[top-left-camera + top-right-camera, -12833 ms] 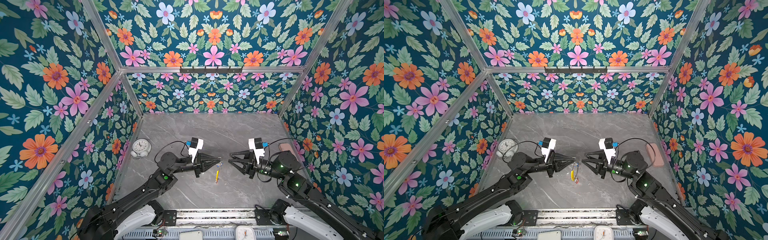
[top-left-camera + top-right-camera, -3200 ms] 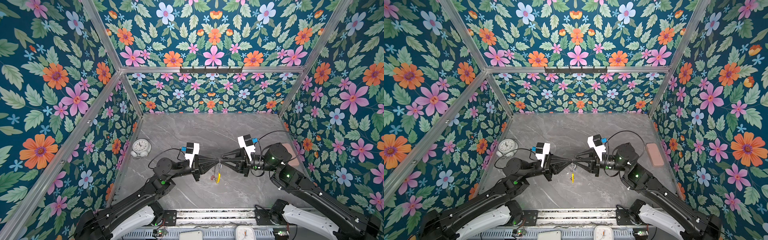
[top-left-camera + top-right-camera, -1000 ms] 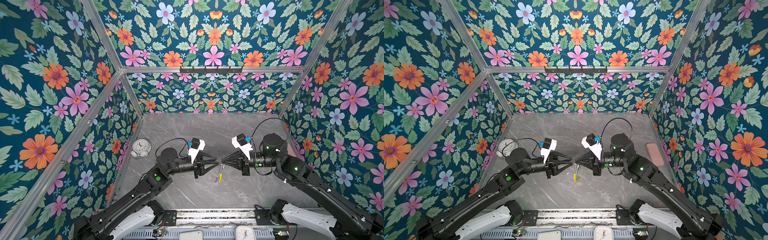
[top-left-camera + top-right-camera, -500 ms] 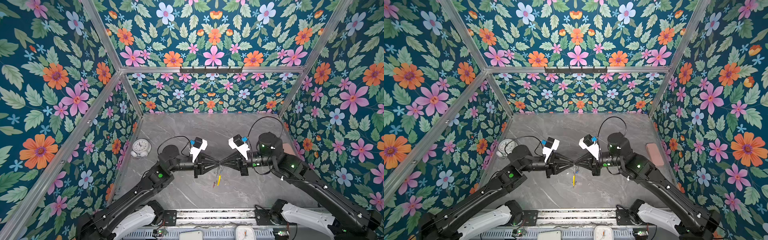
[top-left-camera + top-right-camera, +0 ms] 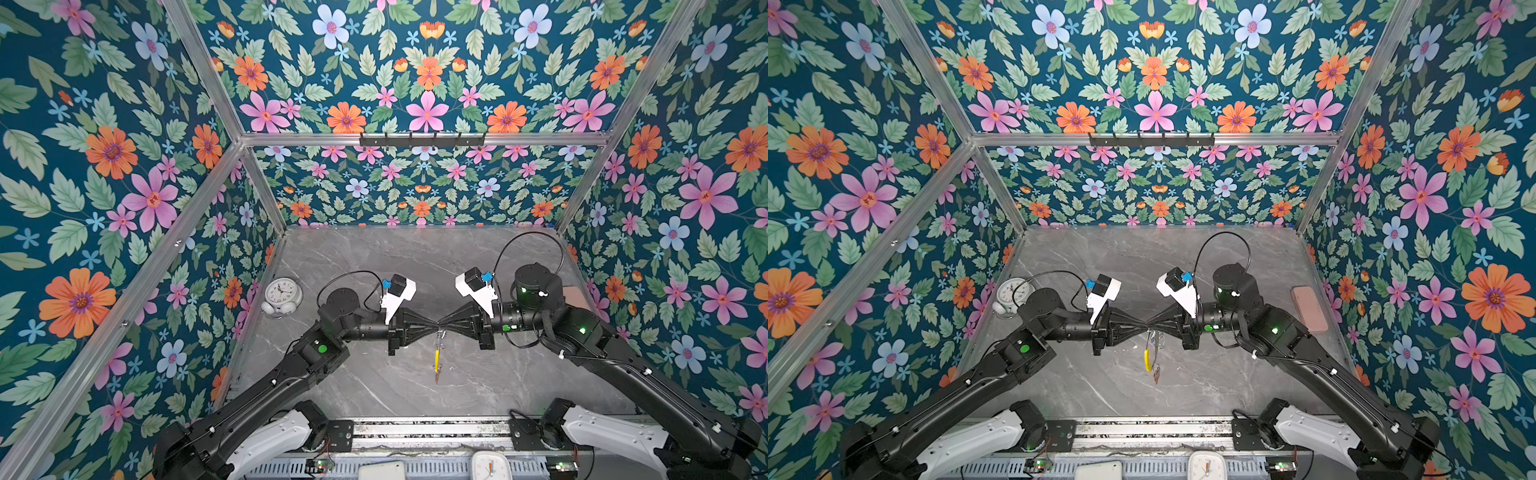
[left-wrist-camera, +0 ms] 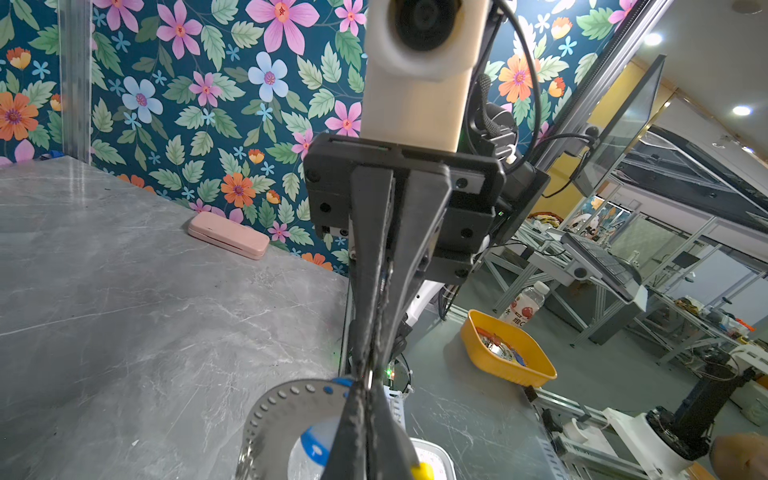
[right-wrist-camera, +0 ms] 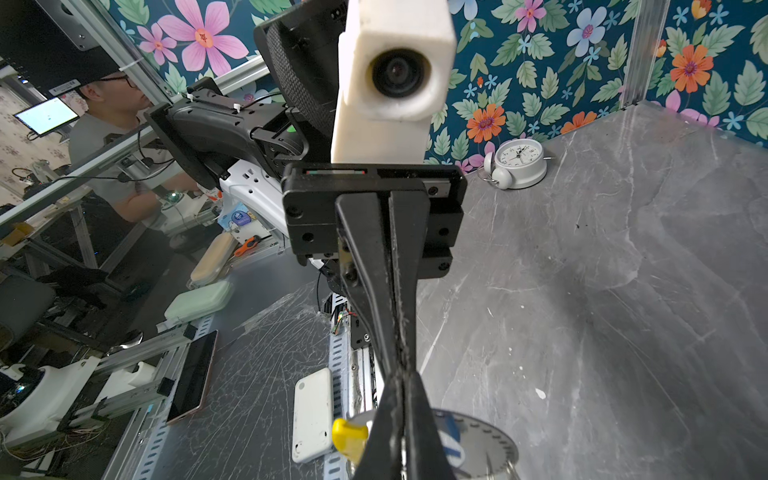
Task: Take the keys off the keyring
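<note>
Above the middle of the grey marble table (image 5: 374, 257), in both top views, the left gripper (image 5: 434, 326) and the right gripper (image 5: 445, 324) meet tip to tip, each with its fingers pressed together to a point. The keyring (image 5: 439, 348) hangs edge-on from that meeting point, with its yellow sleeve (image 5: 436, 360) partway down and the red-tagged key (image 5: 436, 377) lowest. A white alarm clock (image 5: 282, 296) stands by the left wall and a pink case (image 5: 1308, 309) lies by the right wall, both well apart from the grippers. The left wrist view shows the left gripper (image 6: 365, 390) closed on a thin sliver of metal at the hoop's rim. Whether that is the hoop itself or a small ring on it cannot be told. The blue-tagged key (image 6: 311, 446) sits just beside the fingers, within the grey hoop (image 6: 272, 411). The right wrist view shows the right gripper (image 7: 401, 388) pinching the keyring's rim, with the sleeve (image 7: 349, 434) on one side of its fingers and the blue tag (image 7: 452, 438) on the other.
</note>
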Available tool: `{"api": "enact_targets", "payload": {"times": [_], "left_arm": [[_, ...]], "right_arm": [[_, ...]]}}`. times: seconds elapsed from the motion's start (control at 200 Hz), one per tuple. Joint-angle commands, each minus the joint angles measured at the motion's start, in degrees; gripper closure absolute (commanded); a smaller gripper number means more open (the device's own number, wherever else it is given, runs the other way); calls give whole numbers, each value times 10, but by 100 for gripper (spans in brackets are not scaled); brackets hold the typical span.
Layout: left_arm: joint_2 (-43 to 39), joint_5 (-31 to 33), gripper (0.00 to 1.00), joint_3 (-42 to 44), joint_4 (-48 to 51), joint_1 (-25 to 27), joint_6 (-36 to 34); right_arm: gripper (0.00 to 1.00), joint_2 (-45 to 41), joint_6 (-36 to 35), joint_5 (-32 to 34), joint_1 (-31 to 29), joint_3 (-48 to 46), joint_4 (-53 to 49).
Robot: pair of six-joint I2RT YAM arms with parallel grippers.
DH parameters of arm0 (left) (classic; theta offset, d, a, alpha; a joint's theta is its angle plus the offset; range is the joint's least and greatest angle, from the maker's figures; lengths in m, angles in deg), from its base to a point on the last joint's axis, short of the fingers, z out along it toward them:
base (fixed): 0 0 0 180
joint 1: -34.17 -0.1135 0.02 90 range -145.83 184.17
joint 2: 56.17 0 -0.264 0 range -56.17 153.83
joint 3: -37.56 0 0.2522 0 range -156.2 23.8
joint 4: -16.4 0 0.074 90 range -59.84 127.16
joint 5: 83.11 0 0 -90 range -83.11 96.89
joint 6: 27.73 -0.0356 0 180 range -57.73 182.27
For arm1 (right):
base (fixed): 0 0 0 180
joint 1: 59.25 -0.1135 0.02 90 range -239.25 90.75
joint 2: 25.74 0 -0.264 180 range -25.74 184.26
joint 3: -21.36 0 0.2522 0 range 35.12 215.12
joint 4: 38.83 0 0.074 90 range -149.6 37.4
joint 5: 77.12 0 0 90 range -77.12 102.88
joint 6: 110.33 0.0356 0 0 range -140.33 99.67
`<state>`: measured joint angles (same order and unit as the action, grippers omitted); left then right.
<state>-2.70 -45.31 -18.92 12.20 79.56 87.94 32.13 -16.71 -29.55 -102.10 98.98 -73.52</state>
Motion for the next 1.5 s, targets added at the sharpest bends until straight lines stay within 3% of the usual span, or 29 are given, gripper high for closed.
{"api": "enact_targets", "payload": {"times": [0.0, 0.025, 0.115, 0.215, 0.375, 0.515, 0.625, 0.835, 1.01, 1.36, 1.495], "left_arm": [[-1, -6, 100, 2, -48, 1, 8], [-1, -3, 100, 2, -50, 1, 8], [-4, 13, 100, 7, -56, 1, 6], [-7, 34, 100, 10, -62, 1, 6], [-12, 57, 100, 11, -60, 1, 3], [-15, 71, 100, 9, -48, 1, -3], [-15, 82, 100, 8, -37, 1, -11], [-12, 80, 100, 6, -27, -4, -21], [-13, 78, 100, 8, -26, -6, -21], [-19, 72, 100, 15, -36, -6, -12], [-21, 76, 100, 18, -36, -6, -11]], "right_arm": [[100, 2, 14, 0, -1, 2, 44], [98, 0, 18, -1, -1, 1, 50], [74, -11, 35, 7, -1, -4, 74], [60, -32, 58, 57, -1, -16, 111], [53, -62, 131, 222, -1, -45, 164], [50, -53, 124, 268, -1, -7, 73], [44, -54, 119, 260, -1, -21, 75], [44, -73, 70, 238, 0, -73, 95], [51, -97, 35, 155, 0, -135, 144], [55, -108, 36, 97, 0, -176, 231], [64, -104, 42, 73, 0, -177, 242]]}}
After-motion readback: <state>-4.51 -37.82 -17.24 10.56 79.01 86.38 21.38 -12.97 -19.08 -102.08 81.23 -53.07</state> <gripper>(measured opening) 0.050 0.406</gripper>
